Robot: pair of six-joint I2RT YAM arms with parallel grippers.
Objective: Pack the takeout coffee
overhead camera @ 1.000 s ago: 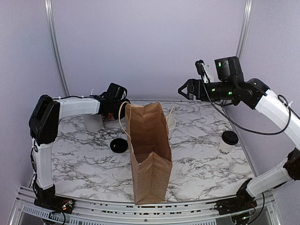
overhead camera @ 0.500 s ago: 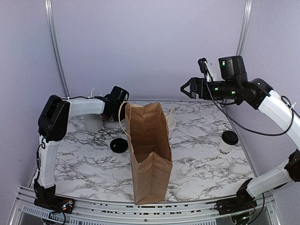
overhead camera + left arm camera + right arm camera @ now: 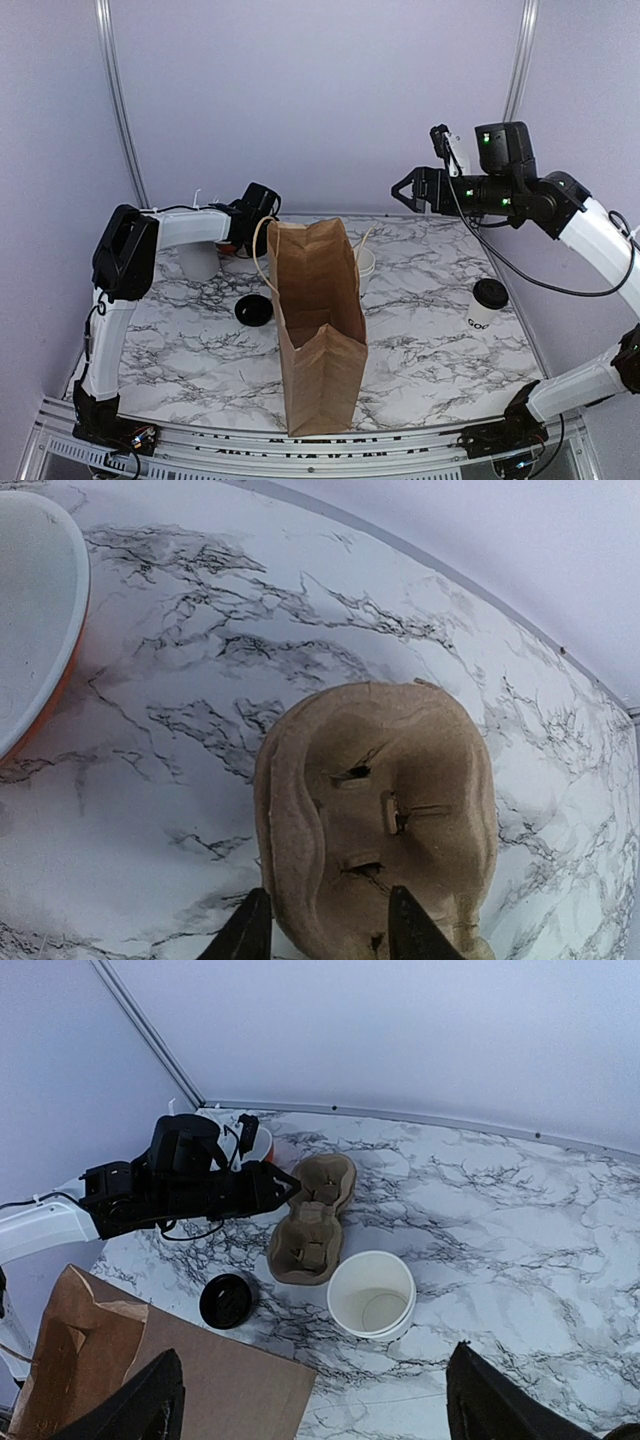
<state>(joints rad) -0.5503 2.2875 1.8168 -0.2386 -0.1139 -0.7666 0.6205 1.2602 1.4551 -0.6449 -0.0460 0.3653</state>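
I see the takeout coffee (image 3: 488,303) standing on the surface (image 3: 430,335), to the right of the paper bag (image 3: 318,320). My right tool (image 3: 402,190) hangs released, high behind the bag. My left tool (image 3: 322,932) straddles the cup carrier (image 3: 312,1225) behind the bag; whether it grasps it, I cannot tell.

Only one piece of lettering is partly readable. In the overhead view, at the right of the frame, the takeout coffee (image 3: 488,305) carries bold black capital letters low on its white side. They begin "GO", and a third rounded letter is cut off by the cup's curve. Dark marks along the metal rail (image 3: 410,447) at the bottom edge are too small to read.
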